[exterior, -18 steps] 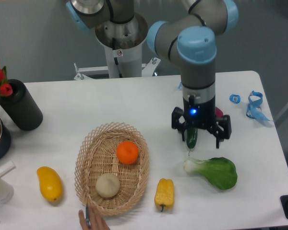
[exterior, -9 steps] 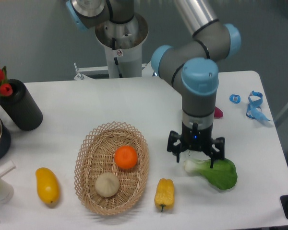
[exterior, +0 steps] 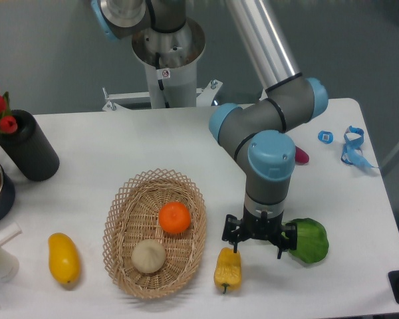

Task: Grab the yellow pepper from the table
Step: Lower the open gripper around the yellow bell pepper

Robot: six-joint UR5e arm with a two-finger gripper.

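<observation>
The yellow pepper (exterior: 227, 268) lies on the white table (exterior: 120, 143) near its front edge, just right of the basket. It is blocky, ribbed, yellow-orange. My gripper (exterior: 258, 246) hangs above the table just right of and slightly behind the pepper, with its left finger close over the pepper's top end. The fingers point down and stand apart with nothing between them.
A wicker basket (exterior: 123, 212) holds an orange (exterior: 174, 217) and a pale round fruit (exterior: 149, 256). A green leafy vegetable (exterior: 308, 240) lies right of the gripper. A smooth yellow fruit (exterior: 64, 258) lies front left. A black vase with red tulips (exterior: 26, 146) stands far left.
My gripper has moved toward the front and left, from over the green vegetable area to beside the pepper. A hand at the basket's front edge has gone.
</observation>
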